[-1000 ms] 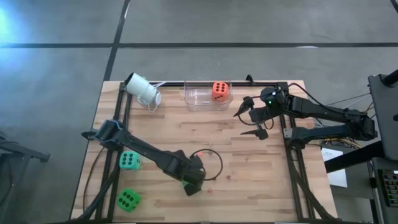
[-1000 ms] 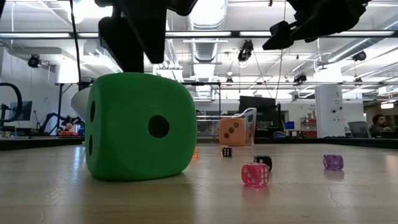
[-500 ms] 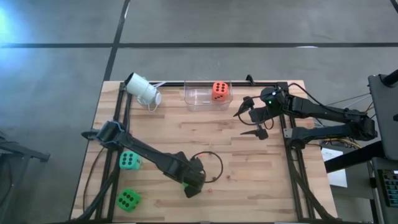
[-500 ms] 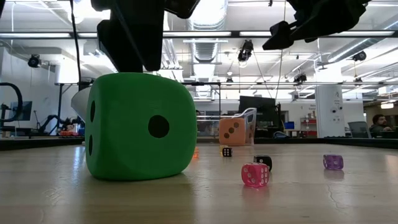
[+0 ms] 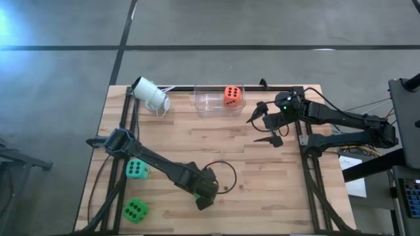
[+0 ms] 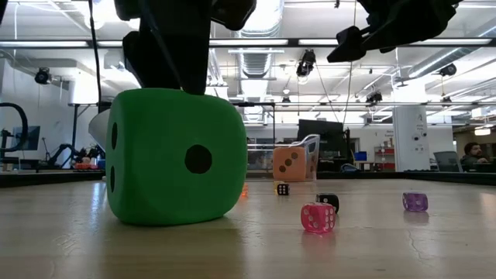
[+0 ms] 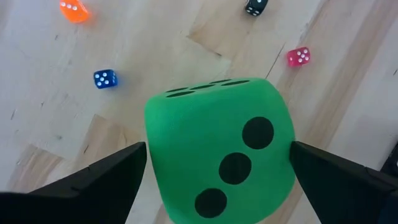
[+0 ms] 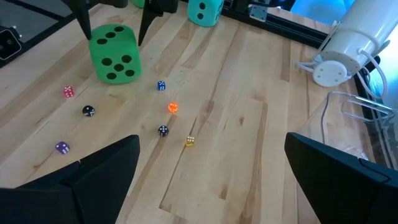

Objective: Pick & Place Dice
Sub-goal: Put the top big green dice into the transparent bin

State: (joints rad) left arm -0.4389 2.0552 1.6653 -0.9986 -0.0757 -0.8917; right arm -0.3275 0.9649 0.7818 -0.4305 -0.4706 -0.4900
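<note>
Over the past second the left gripper (image 7: 217,165) had crept lower in the high view's frame and sunk onto the green die (image 7: 219,155); in the low view its dark body now met the cube's top edge where a sliver of gap had shown before. Nothing else had shifted. The jaws stood spread, one dark finger on either side of the cube with wood showing between each and its faces, so nothing was gripped yet. The die sat on the table (image 5: 262,170) at lower centre of the high view, almost wholly covered there by the arm.

The step in hand looked like the grasp itself. To do it well, the jaws should probably drop further so they close on the cube's middle rather than its rounded upper corners, and squeeze gently, since a soft cube may bulge and slip. The tiny pink die (image 7: 299,56) and blue die (image 7: 105,78) lay near, clear of the fingers.

The right gripper (image 5: 262,124) hung spread above the table at the frame's upper right, waiting. The orange-red die (image 5: 231,95) rested in a clear bin (image 5: 207,103) at top centre. Whether the left fingertips touched the table could not be made out.
</note>
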